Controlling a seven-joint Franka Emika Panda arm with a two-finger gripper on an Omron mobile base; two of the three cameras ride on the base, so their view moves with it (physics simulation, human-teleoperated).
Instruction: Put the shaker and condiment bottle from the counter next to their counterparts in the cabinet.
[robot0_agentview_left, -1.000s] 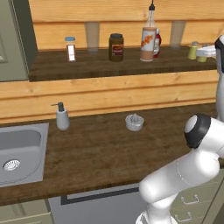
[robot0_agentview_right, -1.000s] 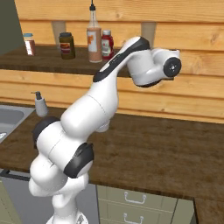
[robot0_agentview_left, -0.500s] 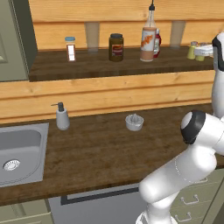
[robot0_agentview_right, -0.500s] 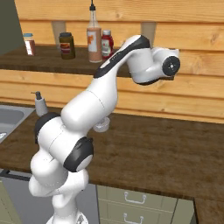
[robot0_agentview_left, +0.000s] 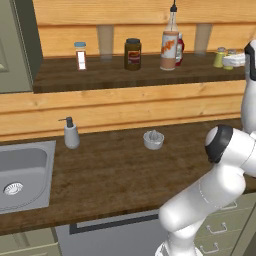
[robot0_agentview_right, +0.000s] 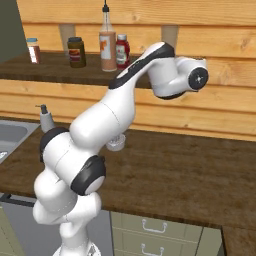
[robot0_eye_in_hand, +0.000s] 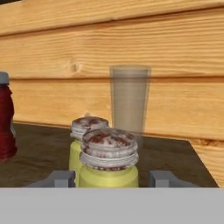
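shaker (robot0_eye_in_hand: 108, 162) on cabinet (robot0_agentview_left: 125, 75) shelf, just in front of its twin shaker (robot0_eye_in_hand: 87, 131), right of red bottle (robot0_eye_in_hand: 6, 118) | fingers (robot0_eye_in_hand: 164, 179) spread either side, gaps visible, looks let go | risk: retreating fingers clip the cap, toppling both | condiment bottle (robot0_agentview_left: 170, 42) shelved

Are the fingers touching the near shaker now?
Apart. In the hand view, the left finger and right finger stand on either side of the near shaker, with shelf showing in the gaps.
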